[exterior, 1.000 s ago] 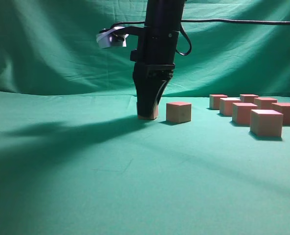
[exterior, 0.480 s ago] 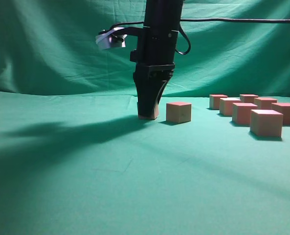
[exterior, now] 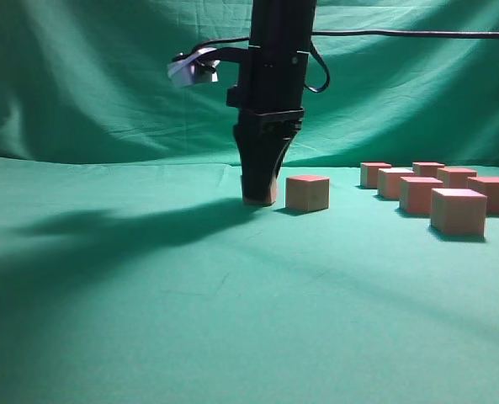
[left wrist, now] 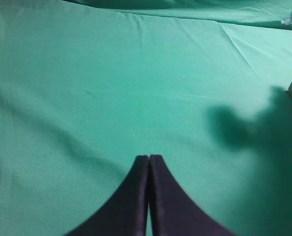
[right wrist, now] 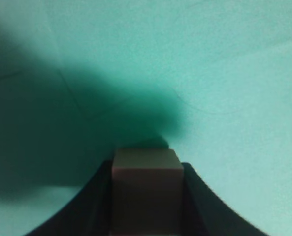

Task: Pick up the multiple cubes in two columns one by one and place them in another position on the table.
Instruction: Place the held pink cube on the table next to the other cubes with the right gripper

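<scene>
Right hand (exterior: pixel 258 198) clamps a pink-topped tan wooden cube (right wrist: pixel 146 192) low on the green cloth worktop (exterior: pixel 190 320); a matching cube (exterior: pixel 307 193) sits at its three o'clock; left hand (left wrist: pixel 149 162) pinched closed, empty.

One wooden cube (right wrist: pixel 146 189) with a reddish top sits upright between the right pincer's (exterior: pixel 260 195) fingers at table level. A second cube (exterior: pixel 307 193) rests just beside the pincer. Eight more cubes (exterior: pixel 458 210) stand in two columns, well apart from it.
</scene>
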Available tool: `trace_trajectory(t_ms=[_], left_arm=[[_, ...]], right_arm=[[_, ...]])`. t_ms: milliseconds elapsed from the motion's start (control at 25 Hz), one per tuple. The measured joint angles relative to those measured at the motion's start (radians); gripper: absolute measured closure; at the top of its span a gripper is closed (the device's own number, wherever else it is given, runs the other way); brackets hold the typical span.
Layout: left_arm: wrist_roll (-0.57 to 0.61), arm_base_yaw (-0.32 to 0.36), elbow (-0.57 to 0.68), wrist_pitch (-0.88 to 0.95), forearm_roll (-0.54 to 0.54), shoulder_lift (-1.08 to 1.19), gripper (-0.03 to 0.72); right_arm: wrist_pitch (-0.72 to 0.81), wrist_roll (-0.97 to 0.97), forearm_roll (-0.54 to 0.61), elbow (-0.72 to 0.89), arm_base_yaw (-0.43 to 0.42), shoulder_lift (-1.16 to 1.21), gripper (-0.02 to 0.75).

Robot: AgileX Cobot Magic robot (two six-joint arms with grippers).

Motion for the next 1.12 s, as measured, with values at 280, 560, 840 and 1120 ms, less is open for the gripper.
trace_trajectory(t_ms=[280,560,840,1120], left_arm=[[0.000,0.000,0.000,0.000,0.000,0.000,0.688],[0.000,0.000,0.000,0.000,0.000,0.000,0.688],[0.000,0.000,0.000,0.000,0.000,0.000,0.688],[0.000,0.000,0.000,0.000,0.000,0.000,0.688]], right_arm=[[0.006,-0.001,-0.010,-0.002,0.000,0.000,0.465],[0.013,-0.002,-0.004,-0.002,0.000,0.002,0.465],[0.010,0.014,-0.006,-0.007,0.000,-0.015,0.183],[0.041,0.072,0.037,-0.114,0.000,-0.097,0.158]])
